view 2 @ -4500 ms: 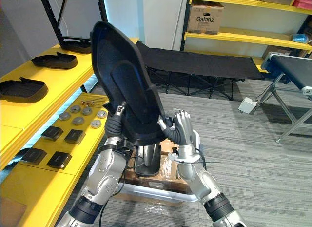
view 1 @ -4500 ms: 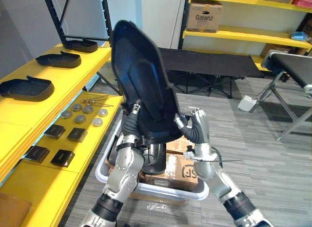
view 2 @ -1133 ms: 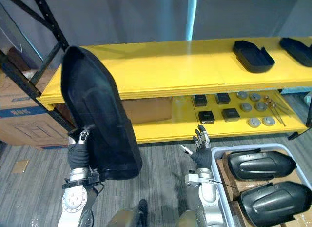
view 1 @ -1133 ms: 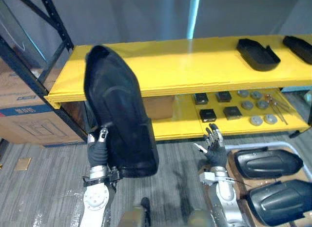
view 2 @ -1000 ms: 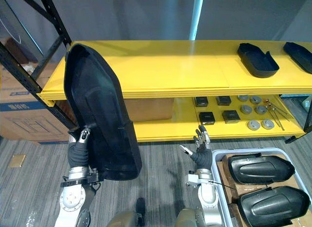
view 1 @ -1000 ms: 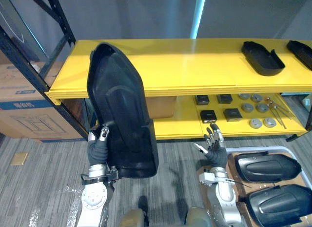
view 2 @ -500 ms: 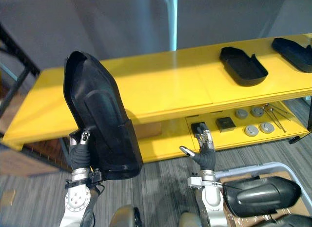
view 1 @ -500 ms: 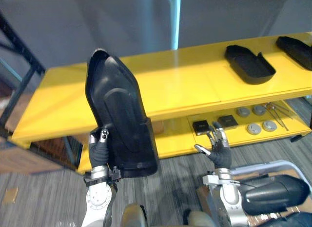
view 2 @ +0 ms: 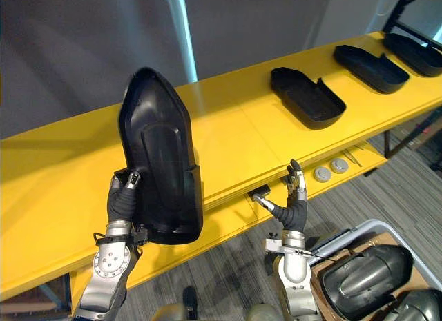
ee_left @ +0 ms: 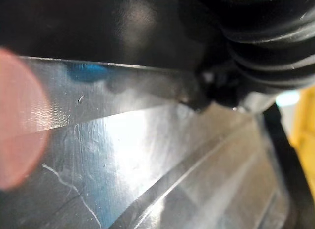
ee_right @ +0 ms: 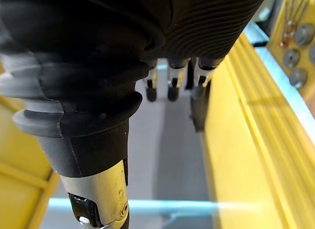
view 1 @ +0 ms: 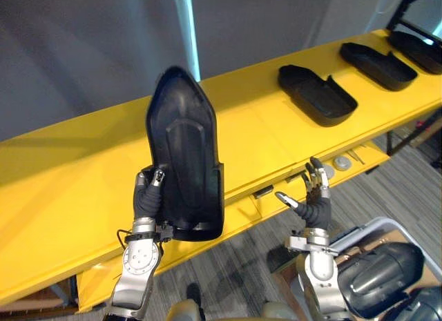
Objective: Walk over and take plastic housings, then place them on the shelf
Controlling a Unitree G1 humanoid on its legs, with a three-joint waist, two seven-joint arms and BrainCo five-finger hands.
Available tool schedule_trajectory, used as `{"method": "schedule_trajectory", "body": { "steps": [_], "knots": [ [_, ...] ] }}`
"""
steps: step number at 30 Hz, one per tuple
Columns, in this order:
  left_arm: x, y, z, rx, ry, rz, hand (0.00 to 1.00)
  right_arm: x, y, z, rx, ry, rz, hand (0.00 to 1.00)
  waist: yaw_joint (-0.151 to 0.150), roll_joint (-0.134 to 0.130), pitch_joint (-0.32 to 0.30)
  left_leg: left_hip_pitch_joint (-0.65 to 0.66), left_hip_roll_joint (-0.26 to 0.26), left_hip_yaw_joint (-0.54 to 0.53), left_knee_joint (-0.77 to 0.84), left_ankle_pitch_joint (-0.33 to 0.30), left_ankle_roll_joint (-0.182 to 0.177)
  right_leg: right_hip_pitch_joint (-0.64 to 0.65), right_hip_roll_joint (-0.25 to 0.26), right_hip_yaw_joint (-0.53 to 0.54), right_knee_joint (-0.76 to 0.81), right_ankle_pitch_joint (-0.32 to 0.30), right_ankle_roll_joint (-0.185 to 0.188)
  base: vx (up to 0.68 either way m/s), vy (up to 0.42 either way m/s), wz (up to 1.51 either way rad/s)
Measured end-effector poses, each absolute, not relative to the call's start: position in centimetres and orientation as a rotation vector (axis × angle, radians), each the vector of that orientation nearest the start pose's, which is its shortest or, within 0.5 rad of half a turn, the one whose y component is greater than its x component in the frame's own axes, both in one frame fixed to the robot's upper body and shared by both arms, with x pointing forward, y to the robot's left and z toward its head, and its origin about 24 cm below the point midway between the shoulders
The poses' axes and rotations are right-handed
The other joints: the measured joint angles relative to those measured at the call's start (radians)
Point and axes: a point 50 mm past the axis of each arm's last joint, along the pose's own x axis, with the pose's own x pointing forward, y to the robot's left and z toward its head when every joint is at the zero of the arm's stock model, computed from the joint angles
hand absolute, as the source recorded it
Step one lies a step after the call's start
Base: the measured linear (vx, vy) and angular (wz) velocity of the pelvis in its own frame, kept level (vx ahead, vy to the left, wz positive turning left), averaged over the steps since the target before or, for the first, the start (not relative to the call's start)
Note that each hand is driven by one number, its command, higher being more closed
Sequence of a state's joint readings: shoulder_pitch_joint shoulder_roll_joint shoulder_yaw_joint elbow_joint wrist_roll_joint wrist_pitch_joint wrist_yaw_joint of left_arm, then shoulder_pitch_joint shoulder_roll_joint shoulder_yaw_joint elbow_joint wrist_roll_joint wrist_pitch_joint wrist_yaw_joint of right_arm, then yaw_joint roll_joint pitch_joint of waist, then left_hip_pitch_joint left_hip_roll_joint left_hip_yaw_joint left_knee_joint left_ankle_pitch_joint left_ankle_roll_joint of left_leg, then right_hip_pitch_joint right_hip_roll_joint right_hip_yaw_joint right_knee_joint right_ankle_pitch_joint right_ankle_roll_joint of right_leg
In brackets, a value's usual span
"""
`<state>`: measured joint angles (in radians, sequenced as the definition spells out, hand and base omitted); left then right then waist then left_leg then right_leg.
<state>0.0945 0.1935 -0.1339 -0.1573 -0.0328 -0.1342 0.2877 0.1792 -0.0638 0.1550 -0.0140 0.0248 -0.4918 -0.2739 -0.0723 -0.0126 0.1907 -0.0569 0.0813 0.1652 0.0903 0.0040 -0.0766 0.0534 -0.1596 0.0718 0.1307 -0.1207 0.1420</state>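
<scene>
Eye views: the left hand (view 1: 146, 199) clamps the lower rim of the black plastic housing (view 1: 185, 148), thumb over its edge, holding it upright above the yellow shelf (view 1: 62, 197); the right hand (view 1: 315, 207) is spread and empty near the shelf's front edge. Left wrist view: the housing's glossy surface lies against the hand's cover. Right wrist view: the fingers (ee_right: 172, 91) extend straight, gripping nothing.

We see a grey wall (view 2: 83, 52) at twelve o'clock, with a bright light strip (view 2: 181, 31) running up it. Two round grey discs (view 2: 322, 173) lie at three o'clock, and a small black block (view 2: 260, 190) sits near the middle. Grey carpet (view 2: 414, 190) lies at four o'clock, and a pale tub (view 1: 383, 219) at five o'clock.
</scene>
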Motion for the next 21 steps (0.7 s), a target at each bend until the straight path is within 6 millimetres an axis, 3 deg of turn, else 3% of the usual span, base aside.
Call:
{"method": "schedule_trajectory", "body": {
  "steps": [4,9,13,21],
  "knots": [
    [24.0,15.1,6.6,0.055,-0.13,0.082,1.0,20.6,-14.9,4.8,0.016,-0.293,-0.136,0.0,-0.028,0.017,-0.01,0.006,0.0,-0.006,-0.032,0.015,-0.01,0.006,0.006,-0.022,-0.03,-0.001,-0.001,-0.06,-0.042,-0.02],
    [26.5,15.1,8.0,-0.091,-0.108,0.152,1.0,20.6,-15.1,5.9,0.003,-0.342,-0.116,0.0,-0.05,0.028,-0.024,0.031,-0.007,-0.001,-0.1,0.059,-0.009,-0.015,0.009,-0.019,-0.016,0.001,0.0,-0.07,-0.008,-0.01],
    [29.0,16.2,8.6,-0.241,-0.06,0.343,1.0,20.7,-14.0,6.4,0.012,-0.36,-0.051,0.0,-0.058,0.028,-0.024,0.049,-0.008,0.014,-0.135,0.082,-0.009,-0.029,0.013,-0.004,-0.015,0.007,0.0,-0.05,0.009,-0.11],
    [32.0,18.5,9.8,-0.305,-0.011,0.598,1.0,21.2,-11.9,7.1,0.018,-0.391,0.104,0.0,-0.103,0.028,-0.025,0.055,-0.002,0.04,-0.145,0.086,-0.008,-0.04,0.021,0.023,-0.016,0.023,0.0,0.0,0.0,-0.1]
  ]
}}
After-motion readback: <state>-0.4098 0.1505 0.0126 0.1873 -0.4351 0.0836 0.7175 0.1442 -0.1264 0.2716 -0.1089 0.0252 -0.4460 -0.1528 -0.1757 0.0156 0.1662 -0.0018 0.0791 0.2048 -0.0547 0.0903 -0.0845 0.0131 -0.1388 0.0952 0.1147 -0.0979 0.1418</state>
